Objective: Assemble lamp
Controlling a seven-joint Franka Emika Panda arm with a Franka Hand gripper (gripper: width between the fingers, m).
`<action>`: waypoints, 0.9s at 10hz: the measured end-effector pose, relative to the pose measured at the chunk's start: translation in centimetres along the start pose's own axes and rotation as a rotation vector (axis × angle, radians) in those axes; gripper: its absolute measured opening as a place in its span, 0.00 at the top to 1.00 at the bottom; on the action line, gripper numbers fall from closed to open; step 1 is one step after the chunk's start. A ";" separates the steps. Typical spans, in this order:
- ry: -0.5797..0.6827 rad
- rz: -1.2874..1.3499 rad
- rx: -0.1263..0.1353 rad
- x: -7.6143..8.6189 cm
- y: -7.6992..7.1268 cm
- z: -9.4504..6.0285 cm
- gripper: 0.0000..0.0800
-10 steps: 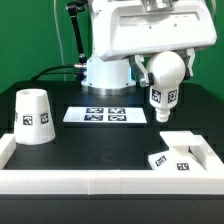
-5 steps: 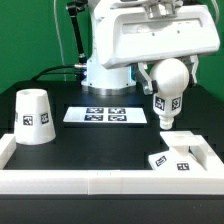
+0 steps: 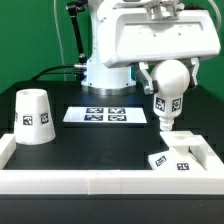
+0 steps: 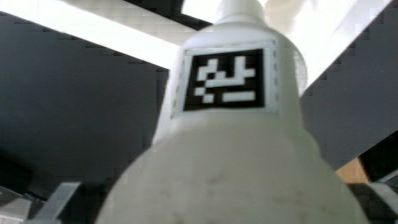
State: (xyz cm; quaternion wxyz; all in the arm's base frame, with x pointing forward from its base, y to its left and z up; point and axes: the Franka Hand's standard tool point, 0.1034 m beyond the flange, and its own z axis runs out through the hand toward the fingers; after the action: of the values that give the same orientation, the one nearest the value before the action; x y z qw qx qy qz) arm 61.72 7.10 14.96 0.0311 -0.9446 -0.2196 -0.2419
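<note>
One white wall [image 3: 90, 181] lined the table's near edge; the base [image 3: 178, 157] sat in its corner on the exterior view's right. Just above, the gripper [image 3: 168, 74] clasped the bulb [image 3: 168, 88], stem down. Farther back, the shade [image 3: 33, 116] and the marker board [image 3: 108, 116] stood apart on open black table [image 3: 100, 145].

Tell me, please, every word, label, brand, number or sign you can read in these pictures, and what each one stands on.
Words, brands or numbers: none can be read in either view.
Signs: only black-and-white square tags, which are coded patterns and not text. Some are on the stem of the bulb, some on the shade, some on the base, and several on the marker board.
</note>
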 end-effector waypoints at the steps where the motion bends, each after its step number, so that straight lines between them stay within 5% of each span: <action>1: 0.025 -0.015 -0.034 -0.3 0.5 -0.2 0.28; 3: 0.013 -0.008 -0.024 -0.5 0.3 0.0 0.28; 5: 0.033 -0.005 -0.051 -0.8 0.9 0.0 0.28; 9: 0.045 0.021 -0.023 0.2 -2.0 0.3 0.28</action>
State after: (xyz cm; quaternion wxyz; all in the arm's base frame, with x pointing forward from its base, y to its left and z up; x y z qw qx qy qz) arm 61.14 9.00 14.66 0.0277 -0.9416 -0.2059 -0.2651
